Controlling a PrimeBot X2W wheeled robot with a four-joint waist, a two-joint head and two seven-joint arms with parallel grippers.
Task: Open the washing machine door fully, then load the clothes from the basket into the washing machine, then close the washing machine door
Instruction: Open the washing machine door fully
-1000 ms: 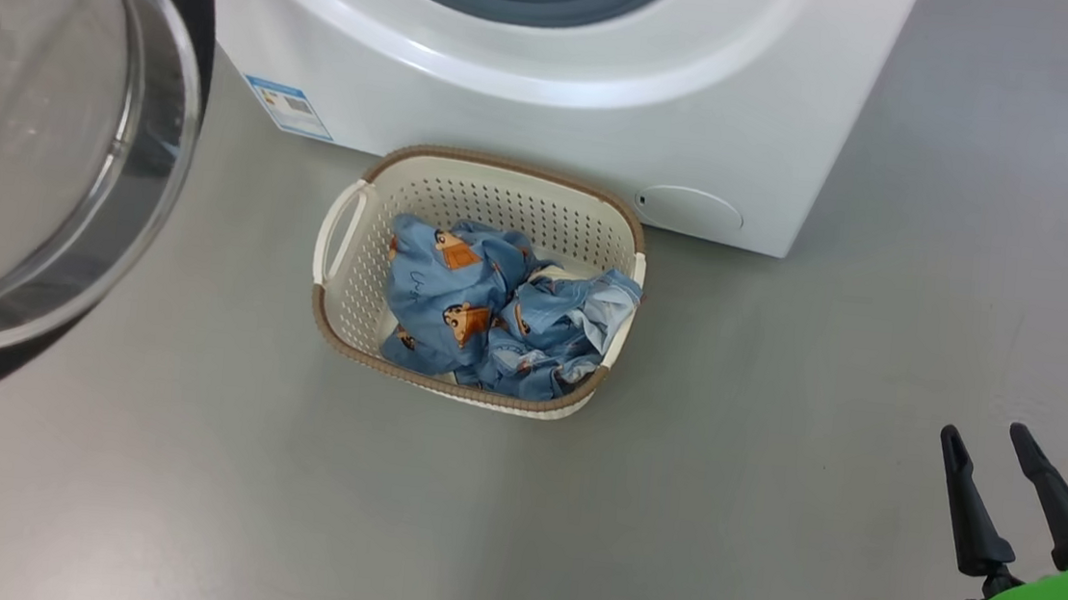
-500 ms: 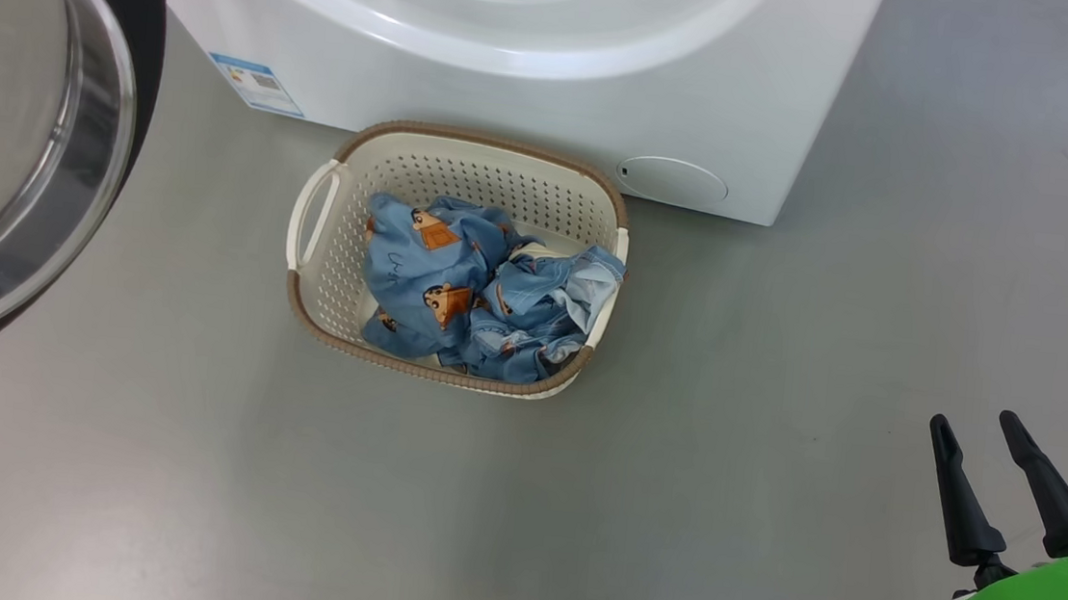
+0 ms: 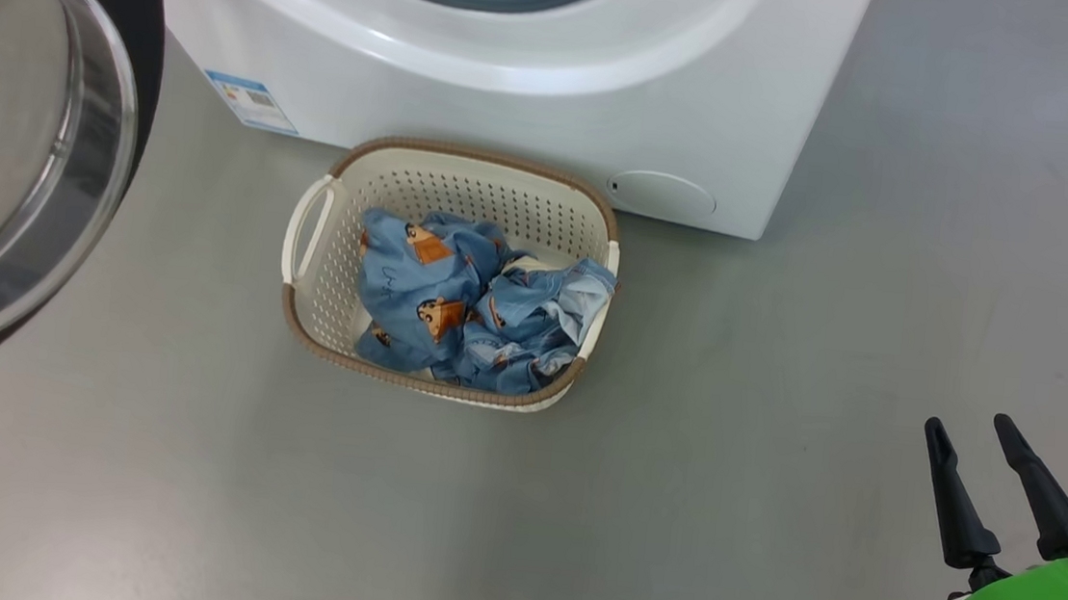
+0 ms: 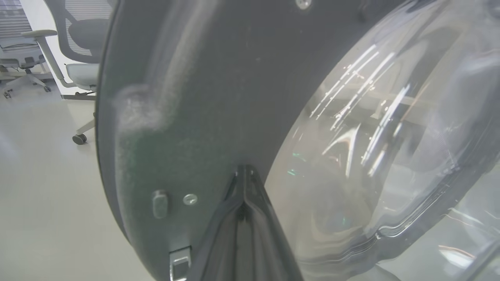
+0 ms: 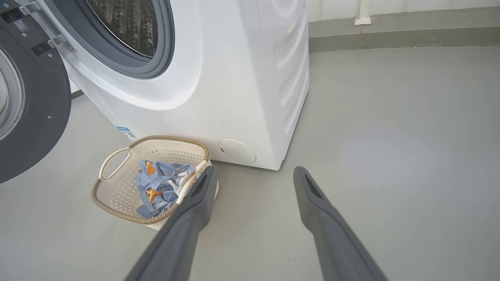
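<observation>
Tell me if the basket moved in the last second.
No. The basket keeps its spot against the blue label and round cap on the washing machine; the whole head view shifted, so the camera moved.

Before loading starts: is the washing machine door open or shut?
Open. The washing machine door stands swung aside, leaving the grey gasket and steel drum exposed.

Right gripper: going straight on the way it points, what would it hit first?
Probably the lower front corner of the washing machine, by its round cap, though the right gripper might meet the floor first; depth is unclear.
</observation>
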